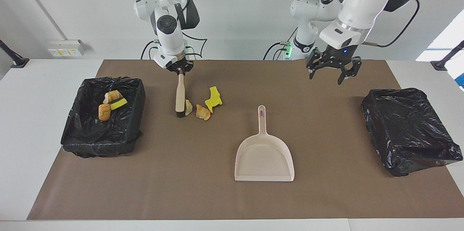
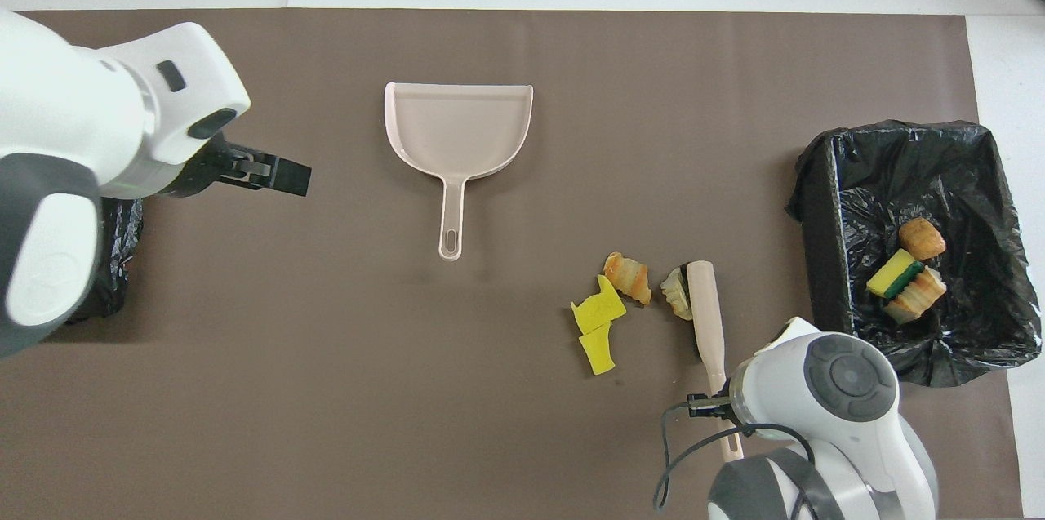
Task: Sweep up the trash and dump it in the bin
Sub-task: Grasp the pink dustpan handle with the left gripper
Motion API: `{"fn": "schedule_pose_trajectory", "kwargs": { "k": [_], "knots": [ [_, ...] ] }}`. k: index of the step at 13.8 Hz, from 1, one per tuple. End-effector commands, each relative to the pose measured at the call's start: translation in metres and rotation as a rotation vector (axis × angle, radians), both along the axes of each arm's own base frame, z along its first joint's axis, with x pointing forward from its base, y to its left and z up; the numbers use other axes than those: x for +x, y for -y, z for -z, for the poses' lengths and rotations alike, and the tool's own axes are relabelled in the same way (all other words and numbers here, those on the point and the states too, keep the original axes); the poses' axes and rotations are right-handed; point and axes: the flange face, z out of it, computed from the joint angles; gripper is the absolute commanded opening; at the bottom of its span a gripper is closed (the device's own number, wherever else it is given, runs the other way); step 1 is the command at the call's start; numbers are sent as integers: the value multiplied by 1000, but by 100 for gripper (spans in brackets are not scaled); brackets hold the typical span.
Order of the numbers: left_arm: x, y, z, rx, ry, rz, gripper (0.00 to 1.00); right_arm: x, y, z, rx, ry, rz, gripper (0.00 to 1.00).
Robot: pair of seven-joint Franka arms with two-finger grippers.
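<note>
Facing view: right pincer [image 1: 180, 72] grips hand brush [image 1: 179, 95]; left pincer [image 1: 331, 74], wide, should descend squarely onto dustpan [image 1: 264, 155] handle mid-desk.

White table [image 1: 43, 122] carries a brown mat [image 1: 203, 194] that covers most of its top; a bare white strip shows at each end and along the edge away from the robots. On the mat: a black-lined bin [image 1: 103, 140] near the right arm's end, a second bagged bin [image 1: 409, 129] near the left arm's end, a beige dustpan [image 1: 264, 158] about mid-table. Hand brush [image 1: 179, 97] with its bristles down on the mat, scraps [image 1: 203, 112] lying loose just beside it, toward the robots' edge.
</note>
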Motion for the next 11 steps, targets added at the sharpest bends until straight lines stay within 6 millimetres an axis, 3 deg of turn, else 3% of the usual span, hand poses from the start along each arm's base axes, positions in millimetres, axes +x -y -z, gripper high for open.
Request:
{"fn": "schedule_pose_trajectory", "kwargs": {
  "k": [1,4,7,11],
  "knots": [
    [29,5,45,-4,15,-24,100,4,-2,-1,33,-2,-21,0],
    [44,44,117,-18,31,-65,100,4,-2,-1,33,-2,-21,0],
    [55,83,176,-51,62,-89,100,4,-2,-1,33,-4,-21,0],
    [42,132,222,-67,41,-121,100,4,-2,-1,33,-4,-21,0]
  ]
}}
